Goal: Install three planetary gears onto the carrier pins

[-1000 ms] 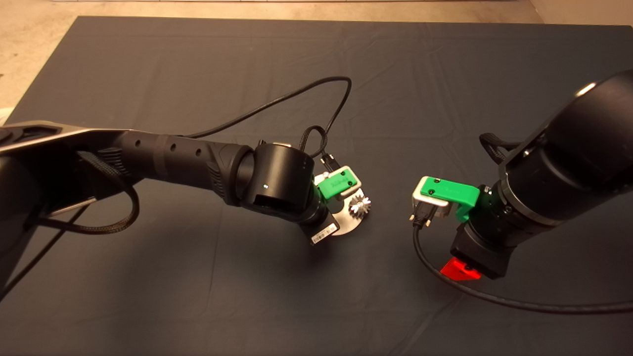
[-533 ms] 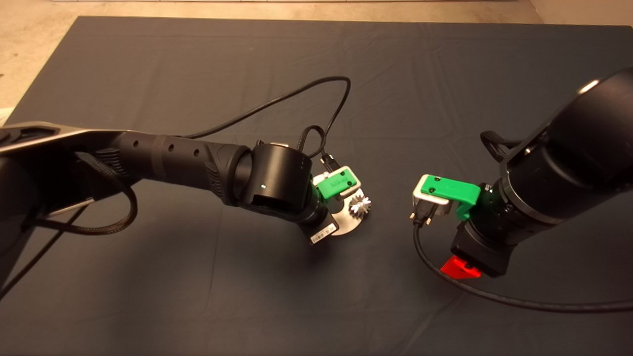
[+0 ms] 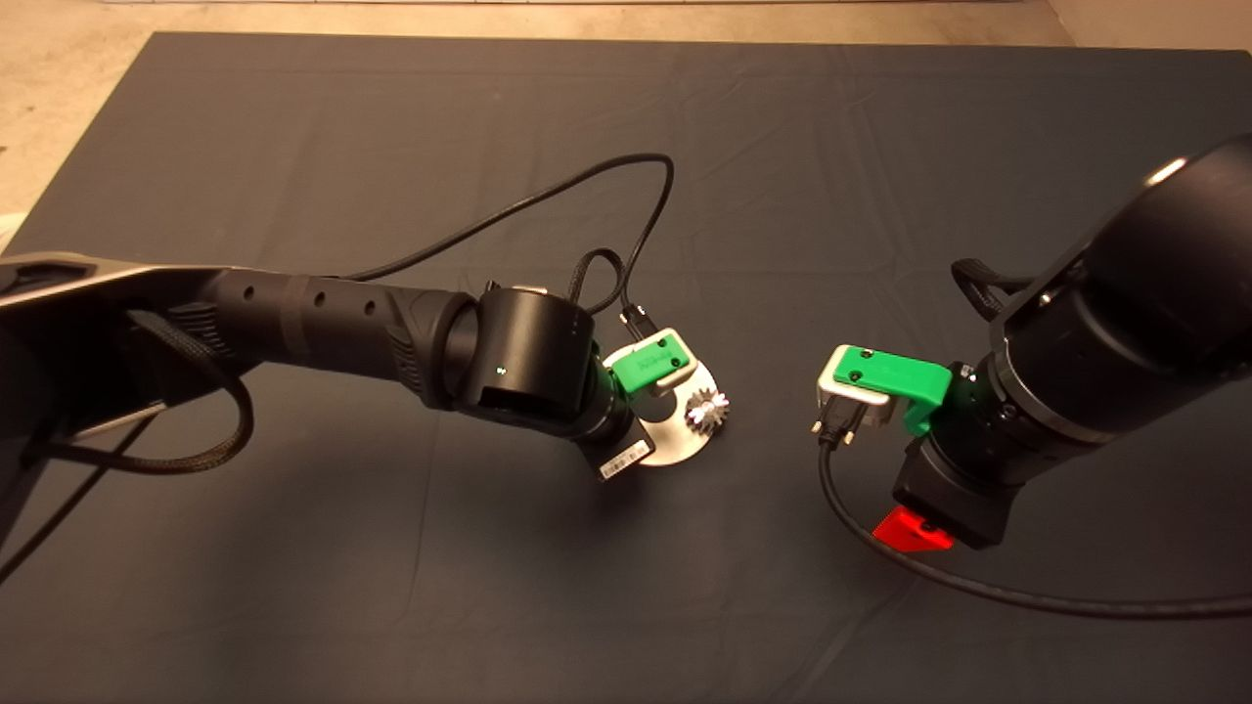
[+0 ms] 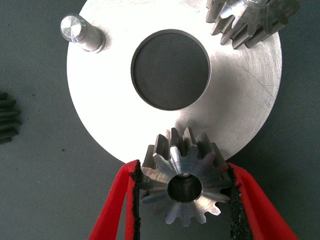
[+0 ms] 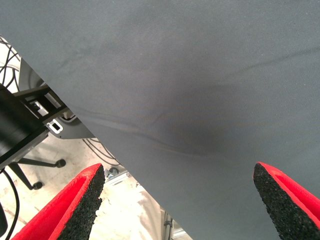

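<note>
The left wrist view shows my left gripper [image 4: 183,170] shut on a silver planetary gear [image 4: 182,187], which is held at the rim of the shiny carrier disc [image 4: 240,100]. A speck of metal shows inside the gear's bore; I cannot tell if the gear sits on a pin. Another gear [image 4: 250,20] sits on a carrier pin across the disc. One carrier pin [image 4: 80,32] stands bare. In the head view the disc [image 3: 665,445] and one gear [image 3: 706,412] show beside the left wrist. My right gripper [image 3: 905,533] hangs open to the right, away from the disc.
A dark toothed gear [image 4: 7,122] lies on the mat just off the disc. A black cable [image 3: 587,196] loops behind the left wrist and another [image 3: 978,587] trails from the right wrist. The right wrist view shows the mat's edge [image 5: 100,130] with floor and a stand beyond.
My left arm has shifted slightly to the left, uncovering more of the disc. The right arm has stayed put.
</note>
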Motion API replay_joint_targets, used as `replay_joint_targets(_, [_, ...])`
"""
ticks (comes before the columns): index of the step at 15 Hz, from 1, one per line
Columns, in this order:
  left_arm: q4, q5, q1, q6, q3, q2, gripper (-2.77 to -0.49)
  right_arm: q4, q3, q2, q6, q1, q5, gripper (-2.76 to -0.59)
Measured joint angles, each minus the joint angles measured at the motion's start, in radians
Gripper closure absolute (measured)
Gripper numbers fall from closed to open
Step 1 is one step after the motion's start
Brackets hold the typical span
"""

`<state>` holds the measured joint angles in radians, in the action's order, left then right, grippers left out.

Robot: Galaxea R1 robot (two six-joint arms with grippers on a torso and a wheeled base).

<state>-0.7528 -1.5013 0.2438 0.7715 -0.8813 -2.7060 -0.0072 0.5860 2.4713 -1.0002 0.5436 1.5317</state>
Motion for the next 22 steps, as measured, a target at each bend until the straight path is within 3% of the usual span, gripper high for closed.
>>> replay_joint_targets(8, [-0.001,-0.007,0.000,-0.007,0.000,-0.004,-0.86,0.000,0.000,0.000,0.000,0.000,0.000,-2.20])
replay_joint_targets(16, [0.000,-0.015,0.000,-0.007,0.000,-0.006,-1.16,0.000,0.000,0.001,0.000,0.000,0.000,-2.20])
replay_joint_targets(22, [-0.001,-0.020,0.000,-0.007,0.000,-0.009,-1.16,0.000,0.000,0.003,0.000,0.000,-0.001,-2.20])
